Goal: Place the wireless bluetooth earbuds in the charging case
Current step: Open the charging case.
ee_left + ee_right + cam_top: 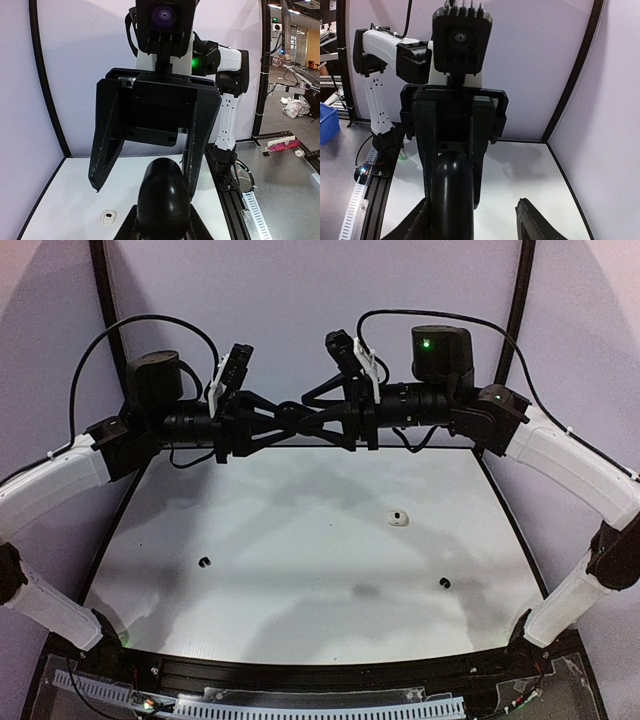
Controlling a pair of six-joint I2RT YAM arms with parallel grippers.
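Both arms are raised and meet nose to nose above the back of the table. My left gripper (305, 420) (162, 222) is shut on a glossy black egg-shaped charging case (162, 195), which also shows in the right wrist view (451, 195). My right gripper (278, 418) (475, 220) is open, its fingers (200, 145) spread around the case; one finger lies beside the case and the other stands well apart. Two black earbuds (205, 562) (444, 582) lie on the white table (300, 570). White stemmed earbuds do not show.
A small white rounded piece with a dark slot (398, 518) lies right of centre on the table, also in the left wrist view (108, 216); I cannot tell what it is. Black frame rails (505, 510) and white walls bound the table.
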